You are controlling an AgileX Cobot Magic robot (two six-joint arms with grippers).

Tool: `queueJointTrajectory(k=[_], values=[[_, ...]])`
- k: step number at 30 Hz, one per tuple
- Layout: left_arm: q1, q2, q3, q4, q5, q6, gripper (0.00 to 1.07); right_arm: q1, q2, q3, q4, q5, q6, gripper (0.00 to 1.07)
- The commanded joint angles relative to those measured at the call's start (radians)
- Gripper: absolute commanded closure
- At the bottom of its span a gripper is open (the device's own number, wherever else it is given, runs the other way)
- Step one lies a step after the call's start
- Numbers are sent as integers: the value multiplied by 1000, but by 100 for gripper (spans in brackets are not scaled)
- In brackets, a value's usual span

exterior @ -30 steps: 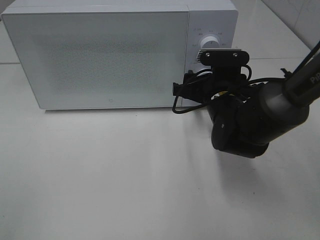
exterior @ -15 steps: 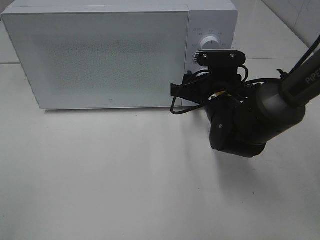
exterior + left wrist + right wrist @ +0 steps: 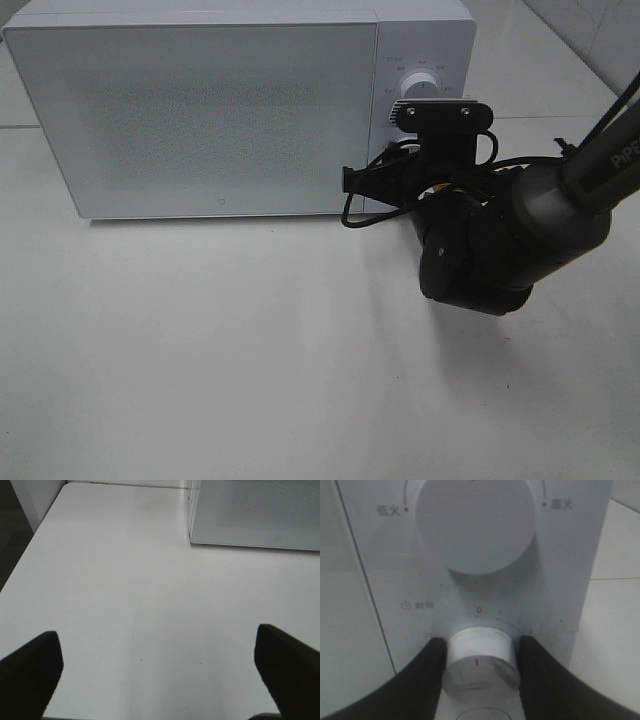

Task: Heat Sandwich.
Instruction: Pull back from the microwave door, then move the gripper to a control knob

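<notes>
The white microwave [image 3: 200, 110] stands at the back of the surface [image 3: 250, 350] with its door [image 3: 190, 120] shut. I cannot tell where the sandwich is; the frosted door shows nothing behind it.

The right arm [image 3: 500, 240] reaches in to the control panel at the microwave's right end. From the high view its own wrist hides the tip. The wrist view gives it plainly: the right claw [image 3: 482, 642] is closed round the lower dial [image 3: 480, 665], a black finger pressed against each side of it. The red mark on the dial's face sits straight under the red 0 on the panel. The larger upper dial [image 3: 477, 525] is untouched just above.

The left claw [image 3: 160, 672] hangs over bare surface off the microwave's left front corner, spread wide with nothing in it.
</notes>
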Motion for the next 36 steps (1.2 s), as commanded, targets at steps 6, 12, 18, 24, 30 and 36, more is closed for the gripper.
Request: queueJointTrajectory(k=[6, 12, 18, 24, 30, 36], values=[[2, -16, 0, -2, -9, 1, 9, 1, -5, -9, -13, -8, 1, 95], [2, -16, 0, -2, -9, 1, 9, 1, -5, -9, -15, -12, 64, 94], [2, -16, 0, -2, -9, 1, 9, 1, -5, -9, -18, -13, 177, 94], [2, -16, 0, -2, -9, 1, 9, 1, -5, -9, -55, -32, 410, 94], [2, -16, 0, -2, -9, 1, 9, 1, -5, -9, -95, -30, 697, 94], [2, -16, 0, -2, -9, 1, 9, 1, -5, -9, -128, -29, 909, 94]])
